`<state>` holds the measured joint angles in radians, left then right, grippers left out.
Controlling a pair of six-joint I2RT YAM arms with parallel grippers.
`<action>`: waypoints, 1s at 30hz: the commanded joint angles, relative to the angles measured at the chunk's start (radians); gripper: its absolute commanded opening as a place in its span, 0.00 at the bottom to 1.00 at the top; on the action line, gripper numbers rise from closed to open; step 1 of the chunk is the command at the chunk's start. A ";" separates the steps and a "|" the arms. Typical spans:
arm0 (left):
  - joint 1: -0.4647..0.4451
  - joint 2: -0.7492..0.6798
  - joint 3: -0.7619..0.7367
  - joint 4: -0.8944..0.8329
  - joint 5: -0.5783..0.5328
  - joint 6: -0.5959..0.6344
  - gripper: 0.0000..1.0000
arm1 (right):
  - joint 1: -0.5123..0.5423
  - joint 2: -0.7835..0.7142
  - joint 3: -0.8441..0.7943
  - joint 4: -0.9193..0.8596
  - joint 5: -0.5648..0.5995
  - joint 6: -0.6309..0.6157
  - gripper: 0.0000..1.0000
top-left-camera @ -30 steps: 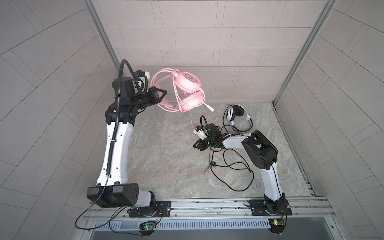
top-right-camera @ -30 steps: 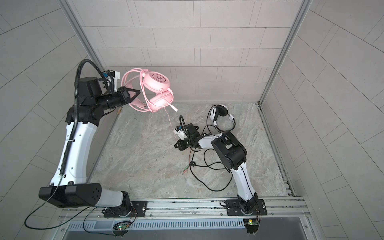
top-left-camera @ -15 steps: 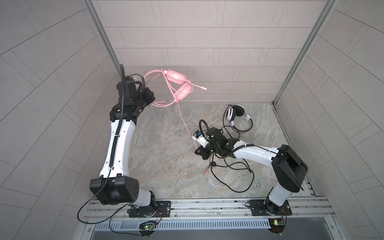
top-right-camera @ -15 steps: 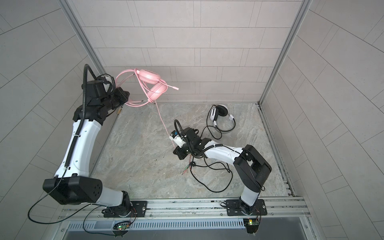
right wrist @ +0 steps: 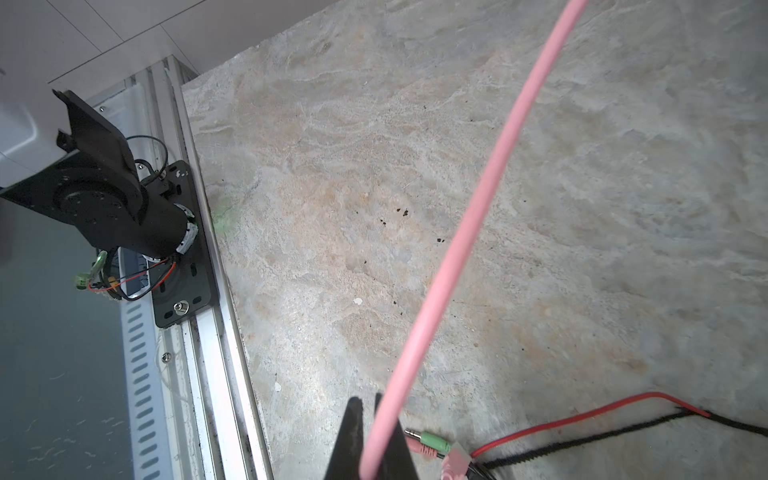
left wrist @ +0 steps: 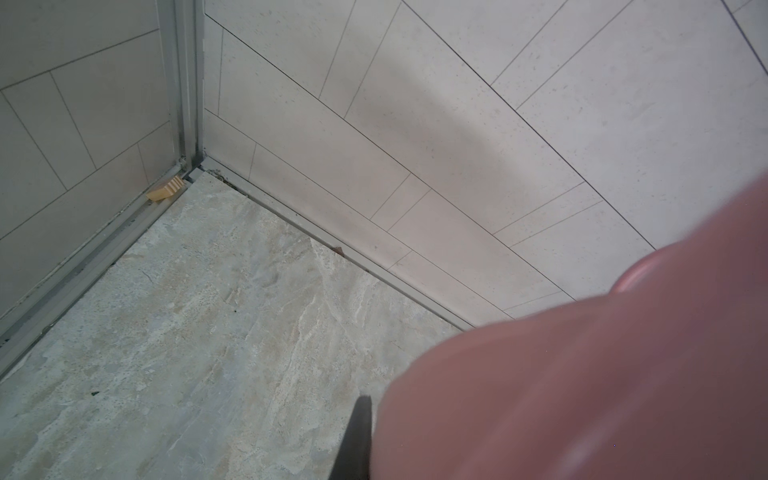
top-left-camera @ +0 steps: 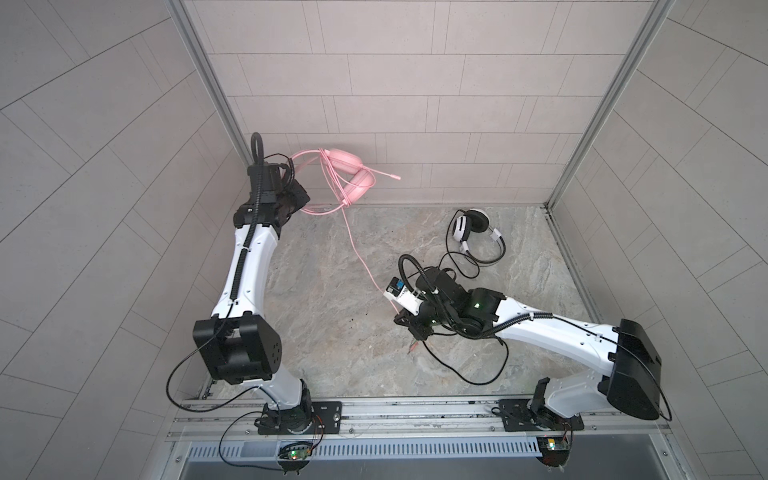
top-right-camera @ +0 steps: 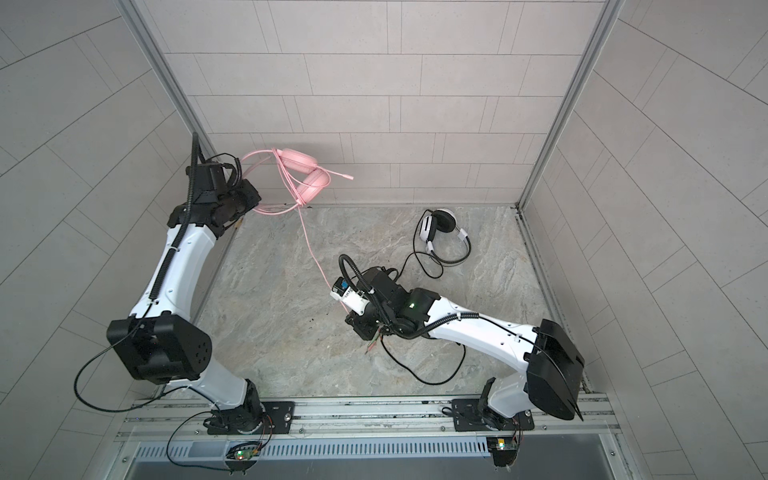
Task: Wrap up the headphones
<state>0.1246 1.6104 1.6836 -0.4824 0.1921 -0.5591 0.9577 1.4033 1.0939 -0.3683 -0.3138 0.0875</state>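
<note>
Swung backward, the pink headset (top-left-camera: 347, 164) stays clamped in left fingers (top-left-camera: 304, 202); right fingers (right wrist: 359, 428) pinch its cable (right wrist: 478, 216) taut; another loop seems next.

Pink headphones (top-left-camera: 347, 161), pink cable (right wrist: 478, 210) (marbled floor (top-left-camera: 324, 299))

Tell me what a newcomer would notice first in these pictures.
A pink headset hangs in the air at the back left corner, clamped by the left gripper. Its pink cable runs taut down to the right gripper, shut on it low over the stone-look floor. Toward the back right corner a white-and-black headset lies on the floor, its black cable sprawled in loose loops.
</note>
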 commanded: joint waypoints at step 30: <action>0.055 -0.021 0.052 -0.006 -0.034 0.066 0.00 | -0.022 -0.137 0.123 -0.173 0.290 -0.081 0.00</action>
<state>0.1879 1.6379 1.7336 -0.5354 0.2031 -0.5098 0.9340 1.3121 1.1496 -0.5358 -0.0761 0.0612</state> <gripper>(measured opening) 0.079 0.052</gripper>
